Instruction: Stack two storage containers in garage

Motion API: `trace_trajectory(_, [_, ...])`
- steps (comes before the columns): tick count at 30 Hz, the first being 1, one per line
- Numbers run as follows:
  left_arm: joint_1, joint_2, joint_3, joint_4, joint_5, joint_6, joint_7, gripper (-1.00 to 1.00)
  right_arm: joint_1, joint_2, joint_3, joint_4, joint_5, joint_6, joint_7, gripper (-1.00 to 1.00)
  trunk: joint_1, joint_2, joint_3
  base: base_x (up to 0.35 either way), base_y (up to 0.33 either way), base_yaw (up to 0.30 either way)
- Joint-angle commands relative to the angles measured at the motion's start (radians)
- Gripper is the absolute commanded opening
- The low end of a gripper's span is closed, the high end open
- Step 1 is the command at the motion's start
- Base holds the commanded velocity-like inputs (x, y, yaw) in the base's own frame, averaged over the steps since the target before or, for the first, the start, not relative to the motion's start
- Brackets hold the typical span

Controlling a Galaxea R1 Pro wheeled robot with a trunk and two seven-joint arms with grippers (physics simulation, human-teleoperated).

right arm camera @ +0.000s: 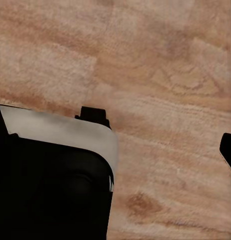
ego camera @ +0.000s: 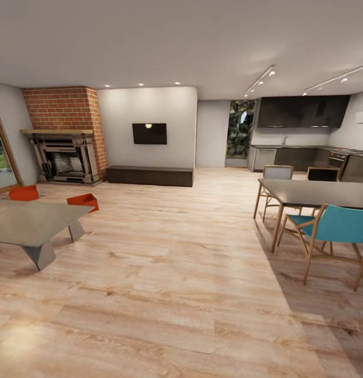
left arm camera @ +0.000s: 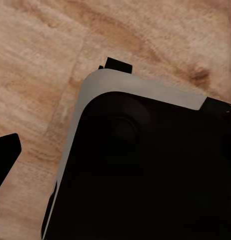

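Red-orange: 2 storage containers [ego camera: 24, 193] [ego camera: 83, 201] sit on the living room's plank floor [ego camera: 166, 273] behind a grey coffee table [ego camera: 29, 223], near the brick fireplace [ego camera: 63, 134]. Left wrist view: robot base [left arm camera: 145, 170] over planks; gripper state indeterminable. Right wrist view: likewise indeterminable.

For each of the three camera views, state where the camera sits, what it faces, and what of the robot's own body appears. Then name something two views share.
Head view: high on the robot, facing across the living room toward the brick fireplace, two storage containers behind the coffee table.
Left wrist view: on the left arm, facing down at the wood floor; dark robot body shows.
Right wrist view: the same, over floor, dark body.
Shared: wood plank floor.
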Motion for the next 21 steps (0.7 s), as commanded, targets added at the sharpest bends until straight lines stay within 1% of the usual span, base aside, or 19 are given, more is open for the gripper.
trace_trajectory(1, [0.001,0.0,0.001,-0.004,0.01,0.008,0.001,1.0,-0.001,0.001,0.008,0.003,-0.004,-0.005,-0.002,1.0,0.001,0.0,-0.001,0.334,0.0,0.0])
trace_trajectory(21, [0.001,0.0,0.001,-0.004,0.01,0.008,0.001,1.0,-0.001,0.001,0.01,0.003,0.0,-0.005,-0.002,1.0,0.001,0.0,-0.001,0.334,0.0,0.0])
